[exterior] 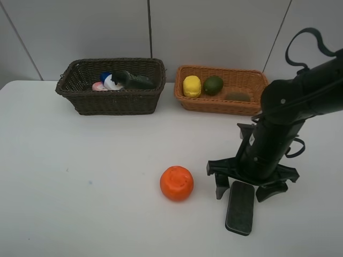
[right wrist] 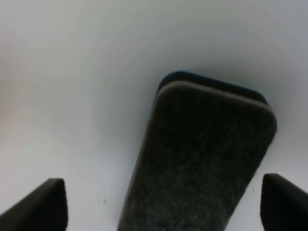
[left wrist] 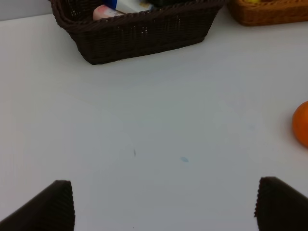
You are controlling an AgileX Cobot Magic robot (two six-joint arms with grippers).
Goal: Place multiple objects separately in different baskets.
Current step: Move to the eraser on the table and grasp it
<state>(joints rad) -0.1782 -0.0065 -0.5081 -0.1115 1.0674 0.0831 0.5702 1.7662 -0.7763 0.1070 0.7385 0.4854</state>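
Observation:
A flat dark rectangular block [exterior: 240, 208] lies on the white table at the front right; it fills the right wrist view [right wrist: 202, 159]. My right gripper [exterior: 245, 191] is open, its fingers either side of the block's far end, just above it. An orange fruit [exterior: 177, 183] sits left of the block and shows at the edge of the left wrist view [left wrist: 301, 123]. The dark brown basket [exterior: 80, 101] holds pink, white blue-capped and dark green bottles. The light orange-tan basket [exterior: 214, 104] holds a yellow fruit [exterior: 192, 86], a green fruit [exterior: 213, 85] and a brown one [exterior: 238, 96]. My left gripper [left wrist: 163, 207] is open and empty.
The two baskets stand side by side at the back of the table, against a grey wall. The dark basket [left wrist: 139, 36] and a corner of the tan basket [left wrist: 269, 12] show in the left wrist view. The left arm is out of the exterior view.

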